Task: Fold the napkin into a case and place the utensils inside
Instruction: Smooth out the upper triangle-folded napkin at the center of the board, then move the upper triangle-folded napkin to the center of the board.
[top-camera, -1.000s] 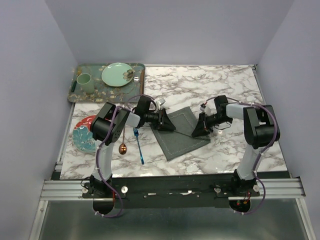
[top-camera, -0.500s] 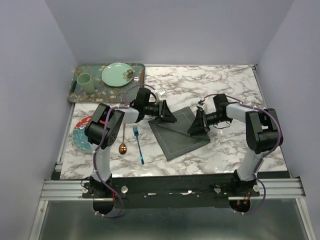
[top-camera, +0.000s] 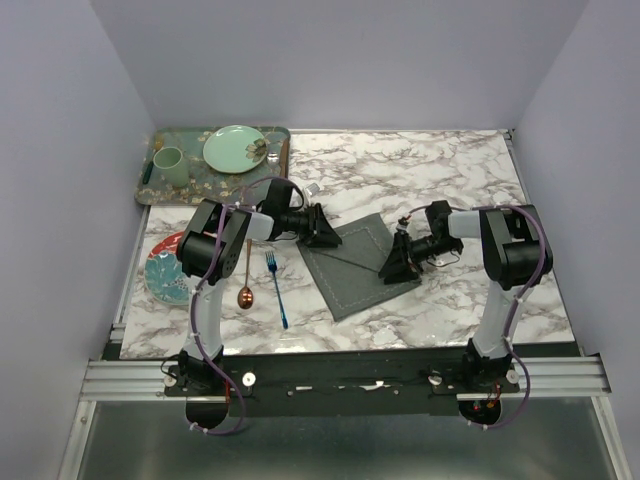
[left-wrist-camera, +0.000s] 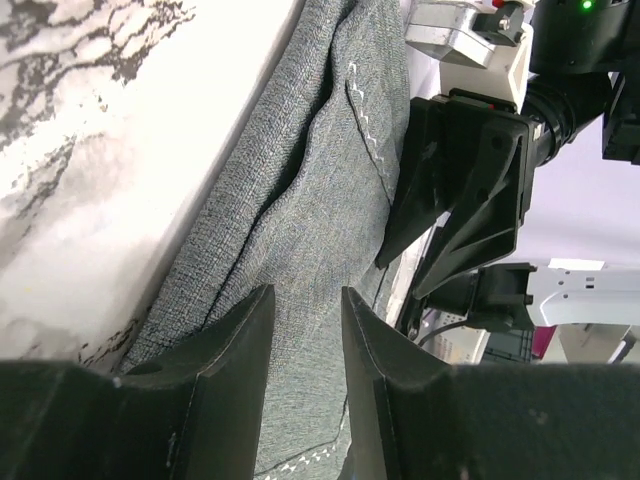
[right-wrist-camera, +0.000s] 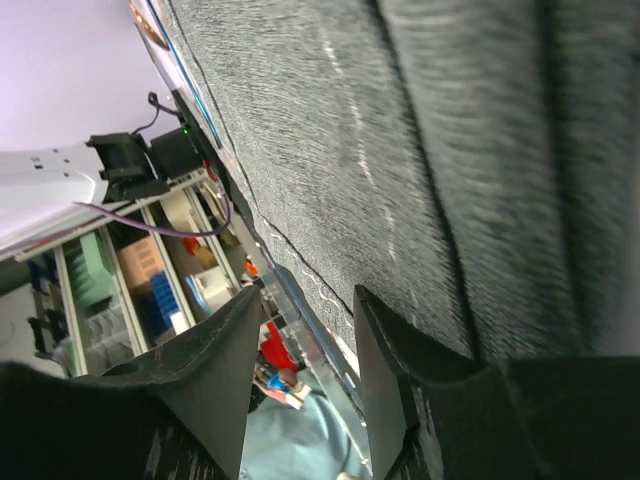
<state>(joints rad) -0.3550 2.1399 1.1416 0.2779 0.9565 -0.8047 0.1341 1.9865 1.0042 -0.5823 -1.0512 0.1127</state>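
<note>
The dark grey napkin (top-camera: 352, 268) lies tilted on the marble table, with a folded layer and its stitched edge (left-wrist-camera: 368, 130) showing in the left wrist view. My left gripper (top-camera: 328, 233) sits low at the napkin's upper left corner. Its jaws are open, with only cloth (left-wrist-camera: 300, 210) seen beyond the gap (left-wrist-camera: 305, 335). My right gripper (top-camera: 391, 267) is at the napkin's right edge, open and empty (right-wrist-camera: 308, 345), with cloth (right-wrist-camera: 400, 150) under one finger. The blue fork (top-camera: 277, 291) and copper spoon (top-camera: 246, 285) lie left of the napkin.
A patterned green tray (top-camera: 152, 187) at the back left holds a green plate (top-camera: 236, 148) and a cup (top-camera: 168, 165). A red and teal plate (top-camera: 164, 266) sits at the left edge, beside the spoon. Purple walls close in both sides.
The right gripper's jaws have opened and it has dropped slightly toward the napkin's right edge. The left gripper has pulled back slightly left, still at the napkin's upper left corner.
</note>
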